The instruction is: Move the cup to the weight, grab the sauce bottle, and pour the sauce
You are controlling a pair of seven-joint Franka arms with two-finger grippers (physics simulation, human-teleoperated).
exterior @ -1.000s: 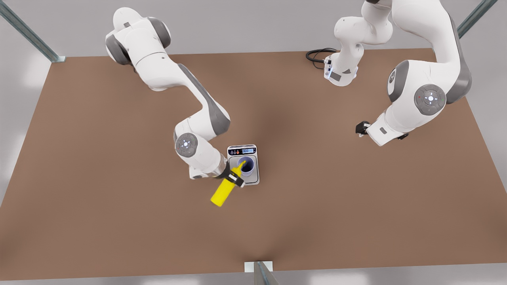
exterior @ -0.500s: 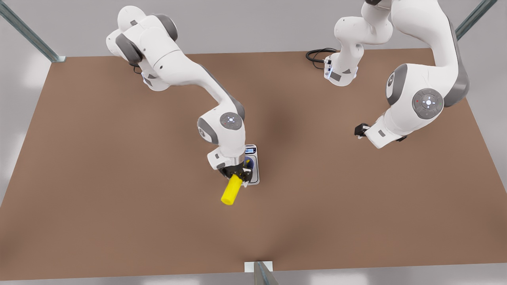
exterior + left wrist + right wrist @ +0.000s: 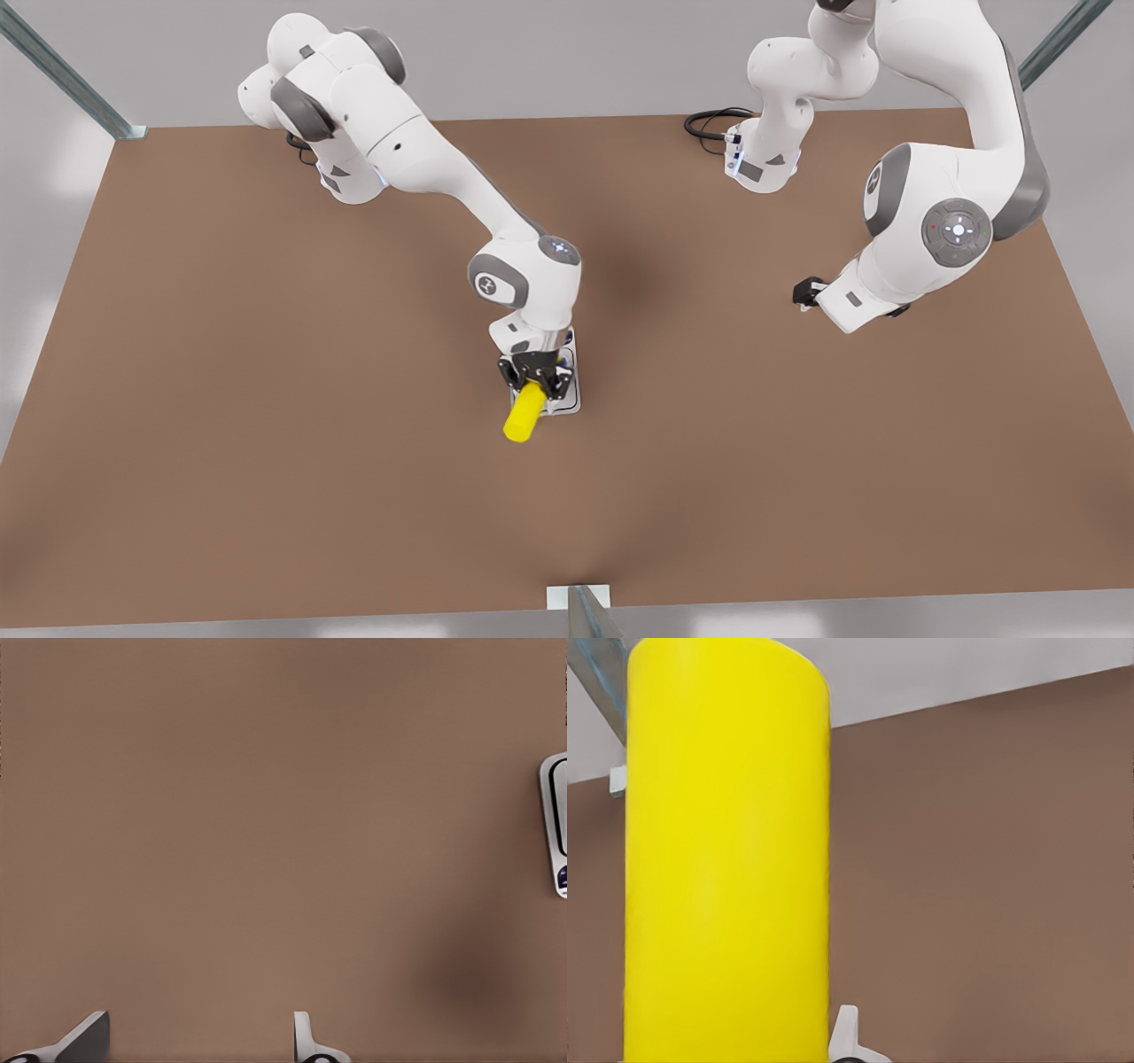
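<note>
Yellow plastic marked the sauce bottle (image 3: 524, 412), held tilted over the near edge of the weight (image 3: 574, 400) with its base end toward the front table edge. The right gripper (image 3: 534, 377) was clamped around the bottle's upper part; the wrist view placed the bottle's body (image 3: 726, 859) directly along one finger (image 3: 849, 1036). The arm and gripper covered most of the weight, and the cup could not be made out beneath them. The brown table (image 3: 266, 399) carried both. The left gripper (image 3: 804, 292) waited well apart at the front view's right, fingers (image 3: 306, 1041) spread, with a corner of the weight (image 3: 556, 824) in sight.
</note>
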